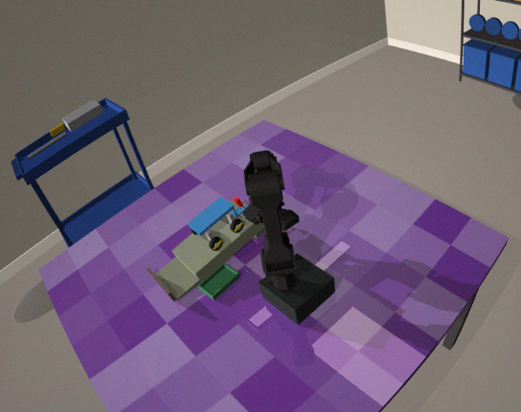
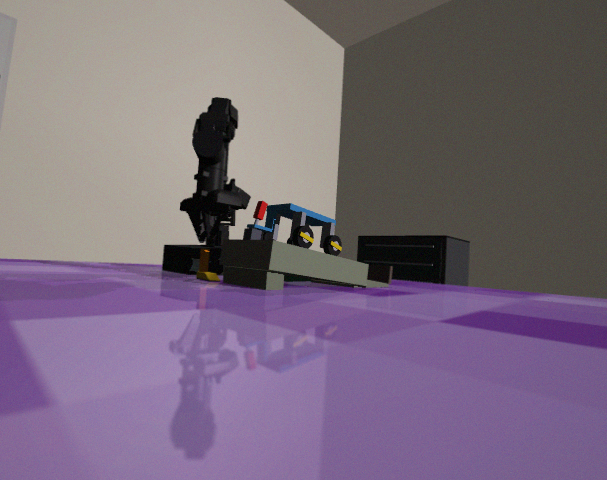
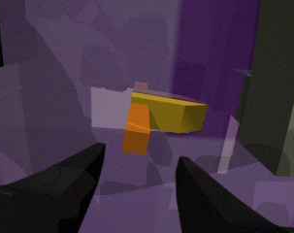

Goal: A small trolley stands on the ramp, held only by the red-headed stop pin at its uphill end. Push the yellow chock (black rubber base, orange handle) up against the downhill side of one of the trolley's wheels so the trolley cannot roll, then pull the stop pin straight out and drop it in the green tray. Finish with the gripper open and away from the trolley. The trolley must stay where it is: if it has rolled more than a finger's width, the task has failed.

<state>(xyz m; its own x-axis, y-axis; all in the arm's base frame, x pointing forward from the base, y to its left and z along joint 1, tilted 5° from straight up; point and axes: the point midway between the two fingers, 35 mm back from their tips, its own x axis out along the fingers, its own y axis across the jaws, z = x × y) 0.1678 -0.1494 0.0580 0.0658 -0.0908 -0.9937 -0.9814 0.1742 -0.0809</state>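
Hiding the chock (image 2: 207, 268) (image 3: 168, 114) from the top view, the arm (image 1: 269, 213) (image 2: 213, 160) blocks its spot beside the ramp (image 1: 225, 248) (image 2: 313, 263) (image 3: 277, 87); from the wrist, its yellow part runs crosswise, orange handle (image 2: 205, 258) (image 3: 137, 128) toward the gripper (image 1: 290, 219) (image 2: 203, 240) (image 3: 141, 157), jaws apart, gripping nothing

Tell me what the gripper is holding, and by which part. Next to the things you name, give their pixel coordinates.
Nothing: the gripper (image 2: 203, 241) (image 3: 141, 157) is open, with the chock's orange handle (image 2: 204, 259) (image 3: 137, 131) beyond its fingertips.
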